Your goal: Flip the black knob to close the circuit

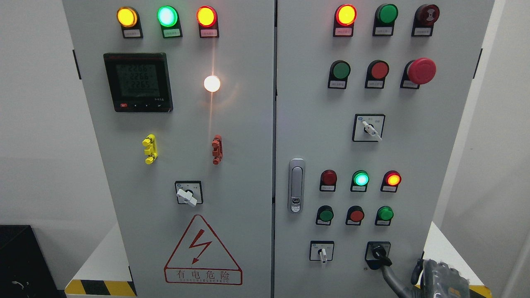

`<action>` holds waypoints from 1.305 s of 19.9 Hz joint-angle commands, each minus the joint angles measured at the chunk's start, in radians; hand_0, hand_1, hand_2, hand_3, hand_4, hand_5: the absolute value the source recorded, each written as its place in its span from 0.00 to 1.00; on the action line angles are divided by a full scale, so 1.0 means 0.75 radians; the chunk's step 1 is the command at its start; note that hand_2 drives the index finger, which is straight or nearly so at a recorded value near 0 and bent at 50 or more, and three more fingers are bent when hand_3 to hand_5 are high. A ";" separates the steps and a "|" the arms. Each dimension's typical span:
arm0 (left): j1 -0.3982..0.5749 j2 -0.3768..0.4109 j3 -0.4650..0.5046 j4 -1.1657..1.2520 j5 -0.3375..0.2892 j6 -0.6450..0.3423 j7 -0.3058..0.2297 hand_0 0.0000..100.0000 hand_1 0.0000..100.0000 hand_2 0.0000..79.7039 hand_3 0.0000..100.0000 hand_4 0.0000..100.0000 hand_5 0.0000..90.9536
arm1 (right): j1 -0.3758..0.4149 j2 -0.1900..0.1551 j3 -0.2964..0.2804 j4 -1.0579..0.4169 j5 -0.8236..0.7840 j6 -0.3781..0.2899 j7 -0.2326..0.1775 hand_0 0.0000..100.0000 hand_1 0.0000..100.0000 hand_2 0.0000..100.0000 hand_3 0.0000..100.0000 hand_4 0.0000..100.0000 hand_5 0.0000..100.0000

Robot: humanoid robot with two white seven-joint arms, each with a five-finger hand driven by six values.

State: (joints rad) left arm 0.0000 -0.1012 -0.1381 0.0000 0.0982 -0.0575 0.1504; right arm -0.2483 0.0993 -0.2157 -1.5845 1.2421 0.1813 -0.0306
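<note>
1. Knob: your black knob (377,253) is a glossy lever on a square black plate, low on the right door of the grey metal cabinet (248,165) (lever tilted down-right).
2. Right hand (408,275): one grey finger (389,275) touches the knob from below; grip cannot be told, palm cut off at the frame edge.
3. Room: plain white walls; hazard-striped base (99,287).

Grey cabinet (248,165) stands on a hazard-striped white platform (101,273).
</note>
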 commanded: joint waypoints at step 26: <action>0.031 0.000 0.000 -0.039 0.000 0.001 0.000 0.12 0.56 0.00 0.00 0.00 0.00 | 0.008 -0.008 0.038 -0.023 -0.055 -0.013 -0.027 0.00 0.07 0.78 0.97 0.90 1.00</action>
State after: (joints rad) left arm 0.0000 -0.1012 -0.1381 0.0000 0.0982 -0.0575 0.1503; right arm -0.2471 0.0949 -0.2111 -1.5937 1.2030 0.1739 -0.0271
